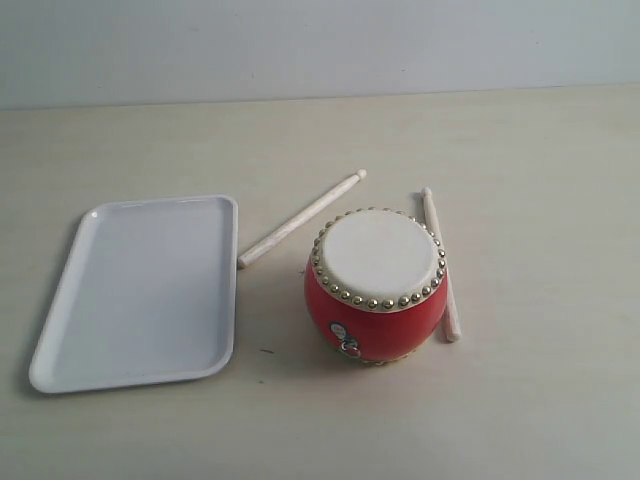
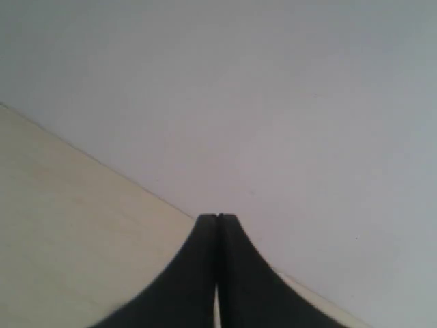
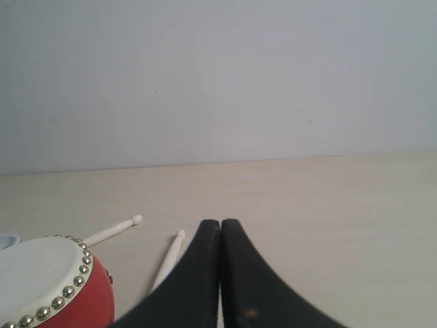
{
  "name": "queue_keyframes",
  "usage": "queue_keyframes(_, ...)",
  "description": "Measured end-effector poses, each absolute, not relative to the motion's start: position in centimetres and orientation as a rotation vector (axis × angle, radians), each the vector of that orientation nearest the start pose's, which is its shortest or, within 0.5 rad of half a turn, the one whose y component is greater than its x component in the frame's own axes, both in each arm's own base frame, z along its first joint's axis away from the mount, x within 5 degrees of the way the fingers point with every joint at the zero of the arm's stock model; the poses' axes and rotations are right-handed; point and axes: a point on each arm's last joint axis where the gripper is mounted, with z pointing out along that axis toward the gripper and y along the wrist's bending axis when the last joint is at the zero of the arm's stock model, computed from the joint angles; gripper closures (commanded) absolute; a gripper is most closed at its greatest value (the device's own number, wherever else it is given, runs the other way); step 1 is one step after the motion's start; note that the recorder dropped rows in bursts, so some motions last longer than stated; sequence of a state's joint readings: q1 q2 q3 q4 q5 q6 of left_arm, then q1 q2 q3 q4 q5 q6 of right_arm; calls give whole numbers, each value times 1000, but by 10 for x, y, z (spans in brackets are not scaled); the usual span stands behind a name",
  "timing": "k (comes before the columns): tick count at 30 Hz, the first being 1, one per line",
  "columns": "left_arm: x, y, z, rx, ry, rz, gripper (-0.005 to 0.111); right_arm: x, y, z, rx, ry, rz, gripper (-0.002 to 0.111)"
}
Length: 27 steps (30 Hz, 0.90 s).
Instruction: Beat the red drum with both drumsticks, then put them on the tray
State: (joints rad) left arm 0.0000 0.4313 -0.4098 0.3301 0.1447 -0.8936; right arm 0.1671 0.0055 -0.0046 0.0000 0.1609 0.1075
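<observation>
The red drum (image 1: 377,287) with its cream skin and gold studs stands near the middle of the table; it also shows in the right wrist view (image 3: 51,287). One drumstick (image 1: 300,219) lies slanted between the drum and the tray. The other drumstick (image 1: 439,262) lies along the drum's right side, partly hidden behind it. Both drumsticks show in the right wrist view (image 3: 113,231) (image 3: 168,260). The white tray (image 1: 140,290) lies flat on the left with nothing on it. Neither arm shows in the exterior view. My left gripper (image 2: 218,217) is shut and holds nothing, facing wall and table. My right gripper (image 3: 220,223) is shut and holds nothing, off to one side of the drum.
A pale wall (image 1: 320,45) bounds the light wooden table (image 1: 540,180) at the back. Bare tabletop lies right of the drum and in front of it.
</observation>
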Motion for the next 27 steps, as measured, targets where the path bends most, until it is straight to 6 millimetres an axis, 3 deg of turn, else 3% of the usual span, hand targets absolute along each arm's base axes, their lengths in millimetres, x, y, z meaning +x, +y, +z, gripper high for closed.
queue_keyframes(6, 109, 3, 305, -459, 1607, -368, 107, 56, 9, 200, -49, 1649, 209, 108)
queue_keyframes(9, 126, 5, 318, -414, 1675, -280, 107, 56, 9, 200, -49, 1649, 209, 108)
queue_keyframes(13, 179, 2, 334, -101, 2093, 37, 107, 56, 9, 200, -49, 1649, 209, 108)
queue_keyframes(17, 232, -8, 337, 197, 2423, 67, 107, 56, 9, 200, -49, 1649, 209, 108)
queue_keyframes(21, 260, -21, 334, 379, 2580, -1, 107, 56, 9, 200, -49, 1649, 209, 108)
queue_keyframes(27, 295, -66, 335, 694, 2671, -82, 107, 56, 9, 200, -49, 1649, 209, 108)
